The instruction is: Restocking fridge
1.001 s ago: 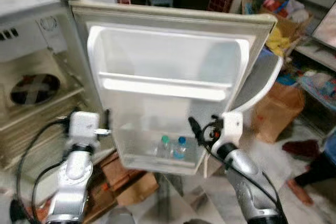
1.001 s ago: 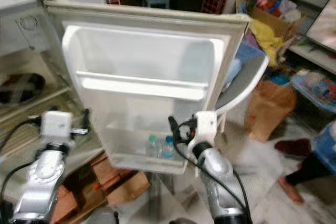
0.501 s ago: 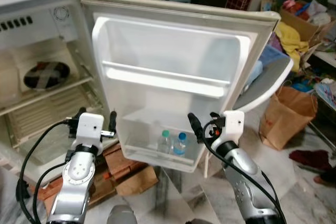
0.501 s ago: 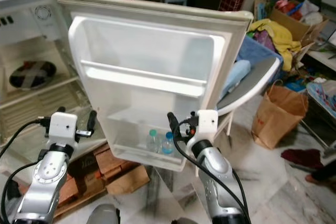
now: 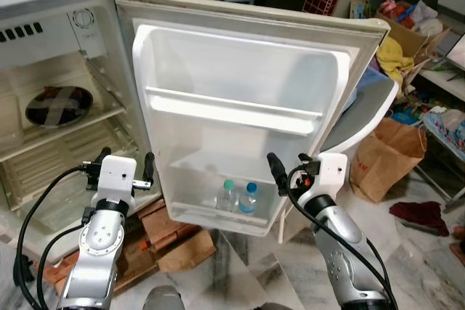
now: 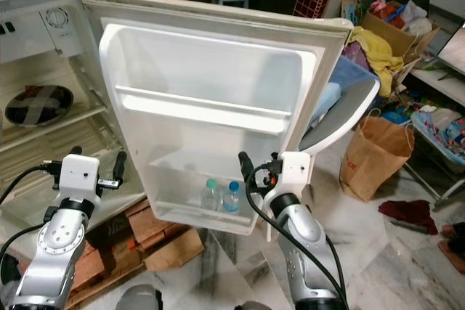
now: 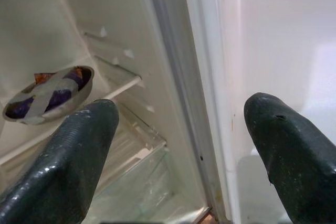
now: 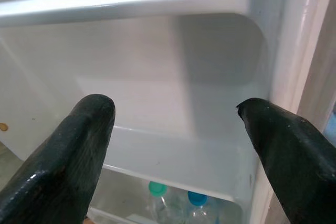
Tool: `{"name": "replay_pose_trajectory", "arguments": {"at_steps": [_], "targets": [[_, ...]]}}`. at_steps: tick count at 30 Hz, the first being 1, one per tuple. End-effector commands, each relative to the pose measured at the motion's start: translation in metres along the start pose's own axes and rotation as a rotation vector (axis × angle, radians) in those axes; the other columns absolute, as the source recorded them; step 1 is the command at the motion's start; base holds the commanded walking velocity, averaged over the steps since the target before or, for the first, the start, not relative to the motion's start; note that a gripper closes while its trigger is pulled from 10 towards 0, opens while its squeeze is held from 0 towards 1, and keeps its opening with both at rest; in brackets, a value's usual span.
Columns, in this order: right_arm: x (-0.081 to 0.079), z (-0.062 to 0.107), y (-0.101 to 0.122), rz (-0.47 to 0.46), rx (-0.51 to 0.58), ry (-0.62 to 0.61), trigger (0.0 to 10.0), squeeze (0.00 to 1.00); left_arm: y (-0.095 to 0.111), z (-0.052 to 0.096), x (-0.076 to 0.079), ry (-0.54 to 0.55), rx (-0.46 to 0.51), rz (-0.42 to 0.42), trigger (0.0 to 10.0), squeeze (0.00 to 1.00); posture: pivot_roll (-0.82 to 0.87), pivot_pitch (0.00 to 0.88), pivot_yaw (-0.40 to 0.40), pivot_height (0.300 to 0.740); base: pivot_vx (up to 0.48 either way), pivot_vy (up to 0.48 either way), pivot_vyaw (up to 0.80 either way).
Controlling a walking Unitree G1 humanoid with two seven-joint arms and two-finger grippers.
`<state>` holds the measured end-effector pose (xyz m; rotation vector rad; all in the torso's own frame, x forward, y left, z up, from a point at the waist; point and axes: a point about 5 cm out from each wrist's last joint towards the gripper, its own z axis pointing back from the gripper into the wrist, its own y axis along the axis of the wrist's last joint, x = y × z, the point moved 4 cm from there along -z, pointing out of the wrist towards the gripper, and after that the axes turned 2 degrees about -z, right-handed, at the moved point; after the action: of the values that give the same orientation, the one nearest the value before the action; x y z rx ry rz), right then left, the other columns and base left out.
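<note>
The fridge door (image 5: 240,114) is swung wide open, white inside. Two small water bottles (image 5: 238,199), one green-capped and one blue-capped, are stood side by side in the door's lowest shelf. The right gripper (image 5: 287,168) is held empty, fingers spread, just beside and above the bottles. The left gripper (image 5: 123,168) is spread too, at the door's hinge edge, beside the fridge (image 5: 58,121), where a covered bowl (image 5: 58,104) is shelved.

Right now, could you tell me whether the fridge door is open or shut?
Open. The fridge door is swung wide, its inner shelves facing the camera, with two bottles standing in its lowest shelf.
</note>
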<state>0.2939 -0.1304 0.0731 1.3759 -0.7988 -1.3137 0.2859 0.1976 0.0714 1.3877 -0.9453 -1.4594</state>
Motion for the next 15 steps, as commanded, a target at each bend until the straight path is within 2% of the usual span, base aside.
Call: {"name": "replay_pose_trajectory", "arguments": {"at_steps": [1, 10, 15], "targets": [[0.007, 0.002, 0.007, 0.01, 0.026, -0.026, 10.0, 0.0, 0.0, 0.002, 0.0, -0.003, -0.004, -0.009, 10.0, 0.0, 0.04, 0.0, -0.077, 0.72, 0.0, 0.0, 0.0], [0.007, 0.001, 0.008, 0.016, 0.029, -0.024, 10.0, 0.0, 0.001, 0.001, 0.0, -0.003, -0.002, -0.012, 10.0, 0.0, 0.04, 0.0, -0.077, 0.72, 0.0, 0.0, 0.0], [0.005, 0.001, 0.018, 0.02, 0.081, -0.016, 10.0, 0.0, 0.002, 0.0, 0.0, -0.004, 0.005, -0.02, 10.0, 0.0, 0.04, 0.0, -0.077, 0.72, 0.0, 0.0, 0.0]]}}
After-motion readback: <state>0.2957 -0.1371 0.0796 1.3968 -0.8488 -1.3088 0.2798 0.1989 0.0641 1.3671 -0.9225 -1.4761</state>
